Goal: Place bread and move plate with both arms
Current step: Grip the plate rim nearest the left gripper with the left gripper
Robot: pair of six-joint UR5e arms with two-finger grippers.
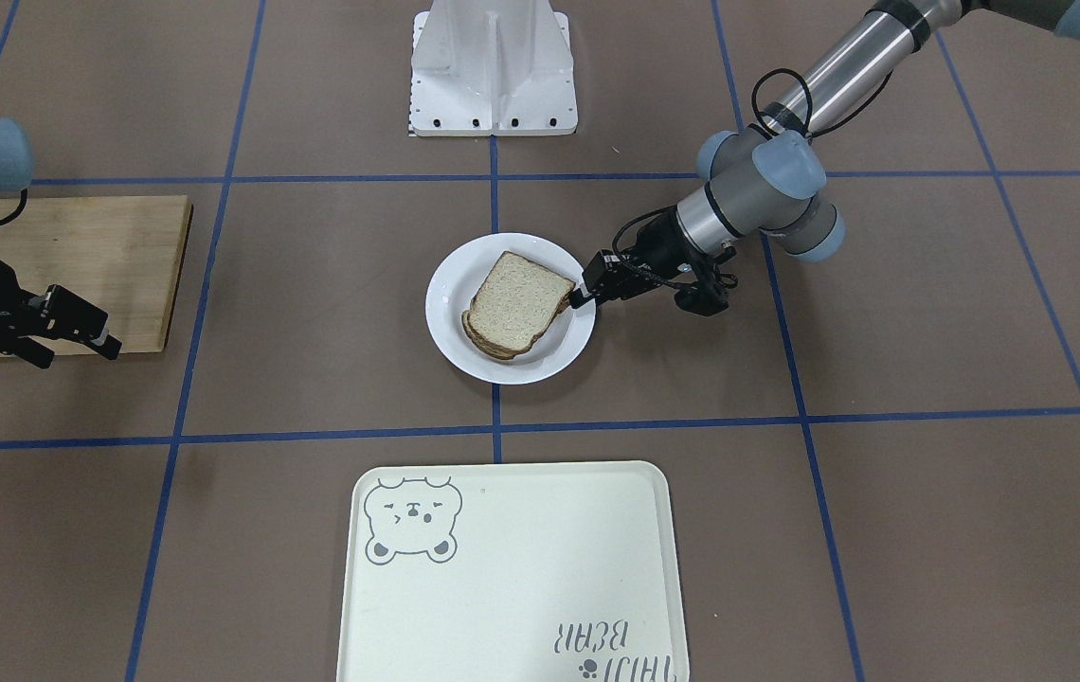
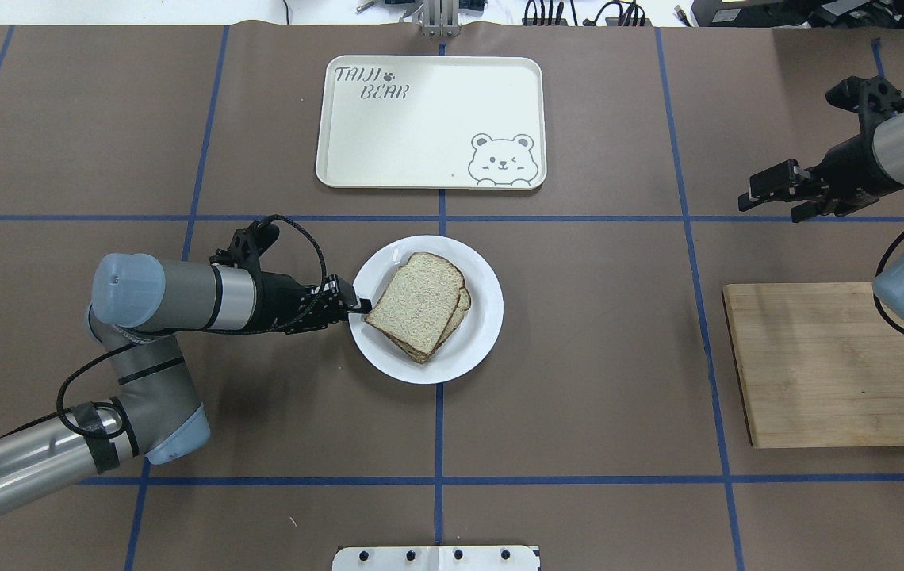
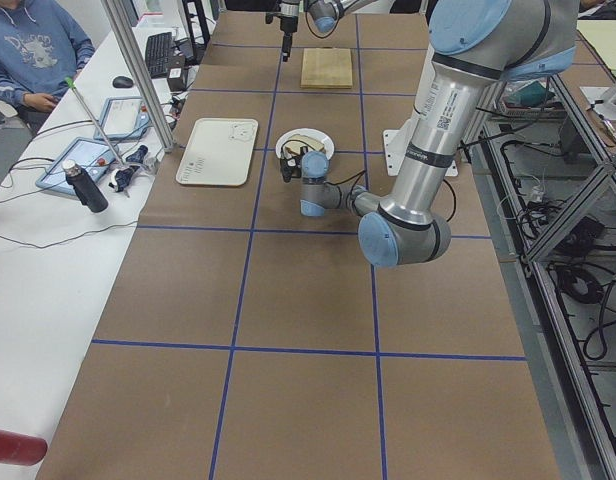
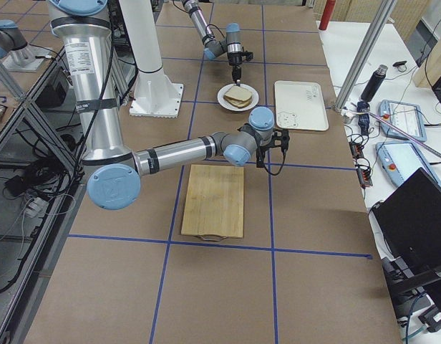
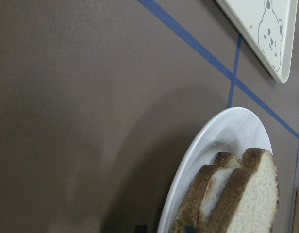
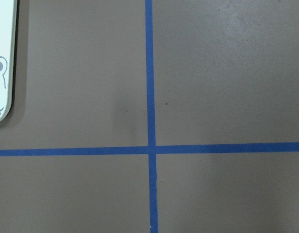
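The white plate (image 2: pixel 480 333) sits at the table's middle and also shows in the front view (image 1: pixel 450 305). The bare bread (image 2: pixel 419 305) lies on top of another slice on it, with something white between them in the left wrist view (image 5: pixel 256 194). My left gripper (image 2: pixel 358 304) is at the plate's rim on the robot's left, its fingers partly open and closing at the rim (image 1: pixel 581 292). My right gripper (image 2: pixel 769 206) is open and empty, held above the table far from the plate, beyond the board (image 1: pixel 81 352).
A cream bear-print tray (image 2: pixel 420 119) lies past the plate, on the far side from the robot. A wooden cutting board (image 2: pixel 817 365) lies on the robot's right. Blue tape lines grid the brown table. The white robot base (image 1: pixel 493 76) stands behind the plate.
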